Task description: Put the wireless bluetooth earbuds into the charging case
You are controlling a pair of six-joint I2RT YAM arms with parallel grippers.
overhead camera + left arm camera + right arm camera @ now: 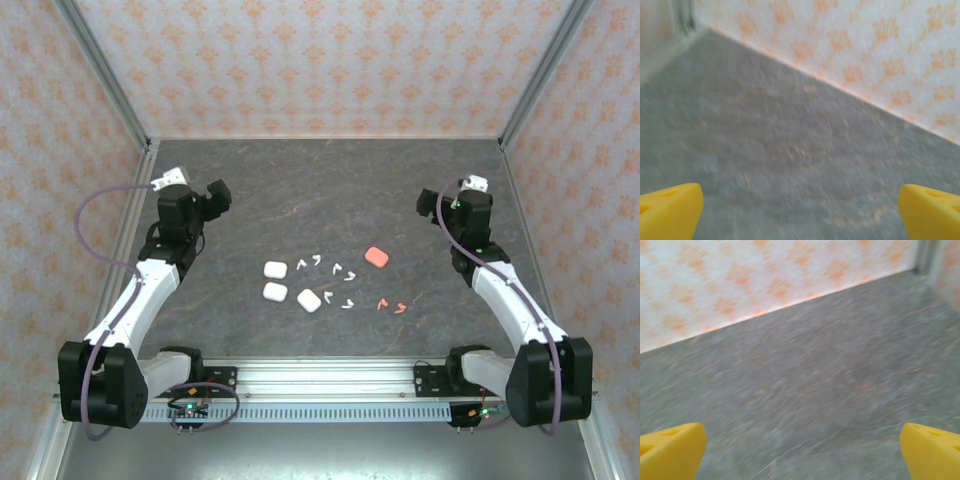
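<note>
Earbuds [337,268] lie loose near the middle of the dark table [300,190]. I count six white pieces scattered just right of three white charging cases [275,269]. Two salmon-pink earbuds [382,302] lie side by side, nearer the arm bases than the pink charging case [376,257]. No earbud touches a case.

The left gripper [215,195] sits at the left rear, well apart from all items. In its wrist view I see its yellow fingertips [670,210] spread wide, grasping nothing. The right gripper [428,203] sits at the right rear, with its fingertips [930,450] likewise released and empty.
</note>
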